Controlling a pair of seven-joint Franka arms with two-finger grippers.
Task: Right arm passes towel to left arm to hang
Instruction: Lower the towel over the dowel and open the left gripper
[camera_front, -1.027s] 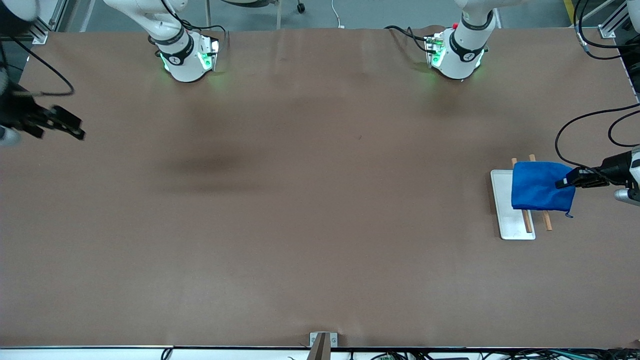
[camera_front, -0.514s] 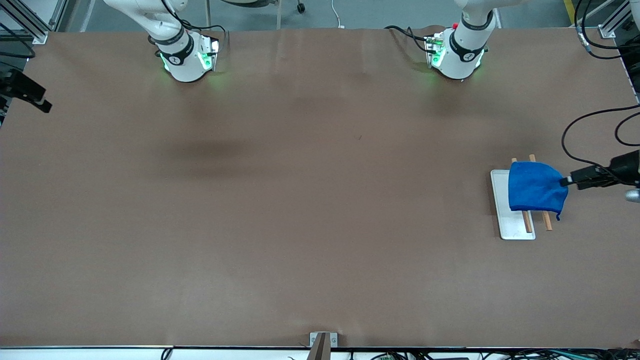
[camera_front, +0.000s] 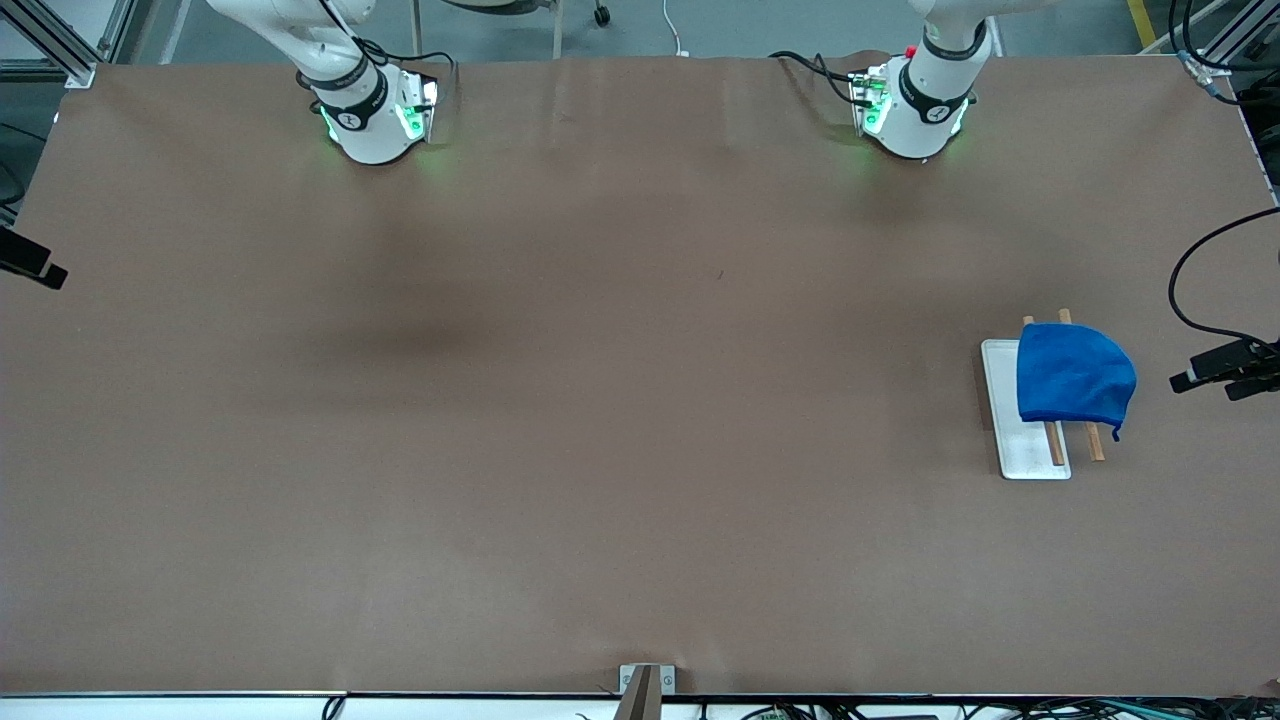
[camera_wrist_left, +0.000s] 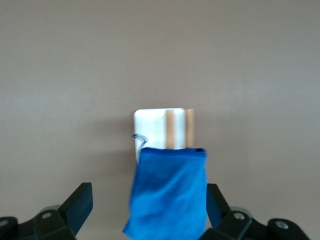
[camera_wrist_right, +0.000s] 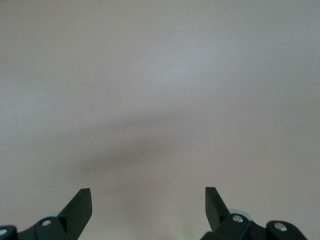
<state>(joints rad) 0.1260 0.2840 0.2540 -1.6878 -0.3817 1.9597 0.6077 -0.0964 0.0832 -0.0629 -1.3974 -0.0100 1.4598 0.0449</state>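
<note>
In the front view, the towel (camera_front: 1072, 380) lies draped over two wooden rails (camera_front: 1092, 440) that stand on a white base plate (camera_front: 1010, 440), toward the left arm's end of the counter (camera_front: 600, 450). The left end effector (camera_front: 1222, 368) sits at the edge of the view just beside the towel, apart from it, and nothing hangs from it. The right end effector (camera_front: 35, 265) waits over the counter's edge at the right arm's end, well apart from the towel.

In the left wrist view, the left end effector (camera_wrist_left: 150, 210) has its fingers spread wide and empty, with the towel (camera_wrist_left: 169, 192) showing between them, folded over the rails (camera_wrist_left: 179, 129).

In the right wrist view, the right end effector (camera_wrist_right: 149, 207) is also spread and empty above bare counter (camera_wrist_right: 160, 90).

Judging from this, the hang looks done and the release is made. The next move likely calls only for the left arm to clear away without catching the cloth or its loop tag (camera_wrist_left: 139, 137).
</note>
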